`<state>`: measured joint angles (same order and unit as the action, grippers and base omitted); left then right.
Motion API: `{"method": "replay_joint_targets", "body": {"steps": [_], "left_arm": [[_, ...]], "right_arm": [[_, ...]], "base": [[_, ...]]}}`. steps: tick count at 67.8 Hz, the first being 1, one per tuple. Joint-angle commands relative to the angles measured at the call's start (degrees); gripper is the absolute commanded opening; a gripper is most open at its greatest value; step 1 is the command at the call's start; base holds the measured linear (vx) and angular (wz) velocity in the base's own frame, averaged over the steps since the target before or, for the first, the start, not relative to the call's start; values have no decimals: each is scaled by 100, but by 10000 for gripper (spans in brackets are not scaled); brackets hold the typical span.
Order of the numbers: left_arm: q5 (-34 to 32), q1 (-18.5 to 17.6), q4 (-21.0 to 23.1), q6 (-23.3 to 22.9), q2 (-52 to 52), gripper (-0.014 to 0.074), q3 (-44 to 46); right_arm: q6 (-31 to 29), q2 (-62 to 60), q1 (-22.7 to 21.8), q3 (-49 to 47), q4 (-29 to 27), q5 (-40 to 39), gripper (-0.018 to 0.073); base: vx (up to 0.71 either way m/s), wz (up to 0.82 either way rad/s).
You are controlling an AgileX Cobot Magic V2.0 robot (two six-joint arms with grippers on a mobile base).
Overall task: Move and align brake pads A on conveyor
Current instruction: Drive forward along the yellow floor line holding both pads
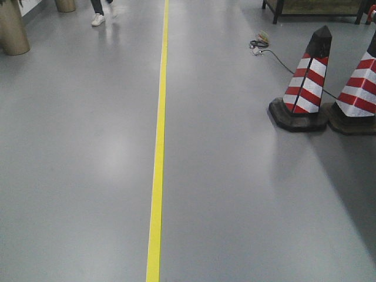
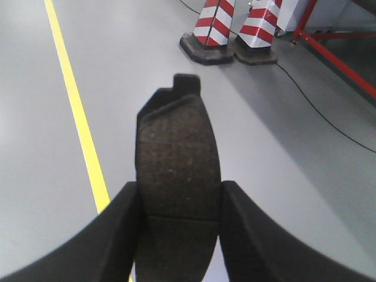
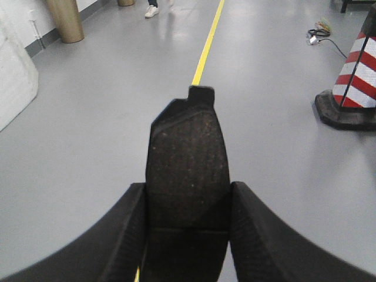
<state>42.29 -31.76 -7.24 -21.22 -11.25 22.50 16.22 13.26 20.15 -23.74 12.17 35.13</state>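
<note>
In the left wrist view a dark-grey brake pad [image 2: 178, 158] with a thin groove across it stands upright between the black fingers of my left gripper [image 2: 178, 202], which is shut on its two long edges. The right wrist view shows the same hold: my right gripper [image 3: 188, 202] is shut on another brake pad [image 3: 187, 158], its tabbed end pointing away from me. Both pads are carried above the grey floor. The conveyor is out of view in every frame. Neither gripper appears in the front-facing view.
A yellow floor line [image 1: 158, 141] runs away from me. Two red-and-white striped cones [image 1: 305, 82] on black bases stand at the right, with a black cable [image 1: 276, 59] behind. A red frame [image 2: 335, 59] lies right of the left arm. A brass-coloured post [image 1: 12, 26] is far left.
</note>
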Motion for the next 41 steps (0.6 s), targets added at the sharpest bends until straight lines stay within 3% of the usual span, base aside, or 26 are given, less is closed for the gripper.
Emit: {"method": "replay_joint_targets", "body": {"steps": [1, 41], "left_arm": [[-525, -6, -14, -19, -43, -6, 166], [-525, -6, -14, -19, -43, -6, 166]], "right_arm": [[-33, 47, -18, -171, 110, -566, -4], [-33, 47, -18, -171, 112, -560, -4]], "base": [[72, -8], [68, -2]]}}
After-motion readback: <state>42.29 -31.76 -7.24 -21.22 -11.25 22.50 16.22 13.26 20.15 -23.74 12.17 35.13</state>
